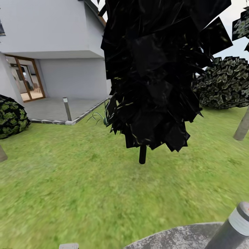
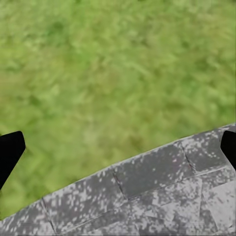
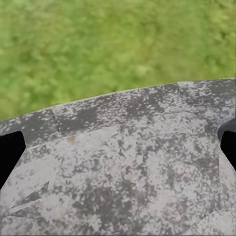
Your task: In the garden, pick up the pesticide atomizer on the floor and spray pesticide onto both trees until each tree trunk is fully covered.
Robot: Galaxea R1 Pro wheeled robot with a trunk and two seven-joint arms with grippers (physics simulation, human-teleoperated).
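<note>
The garden lawn (image 1: 69, 180) spreads ahead of me in the head view. A curved edge of the grey speckled floor (image 1: 180, 238) lies at my feet. One pale tree trunk (image 1: 242, 126) leans at the far right edge, and a second pale trunk base (image 1: 1, 154) sits at the left edge. My left gripper (image 2: 118, 150) hangs open over the paving edge (image 2: 147, 196) and grass. My right gripper (image 3: 118, 150) is open above the paving (image 3: 128, 162), with nothing between its fingers. The pesticide atomizer is out of view.
A black cone-shaped tree (image 1: 155, 69) on a thin dark stem (image 1: 142, 154) stands straight ahead. Behind it are the white house (image 1: 52, 31), a patio (image 1: 52, 107) with a short post (image 1: 66, 109), and bushes (image 1: 10, 117) (image 1: 223, 83). A grey bollard (image 1: 235, 224) rises at the near right.
</note>
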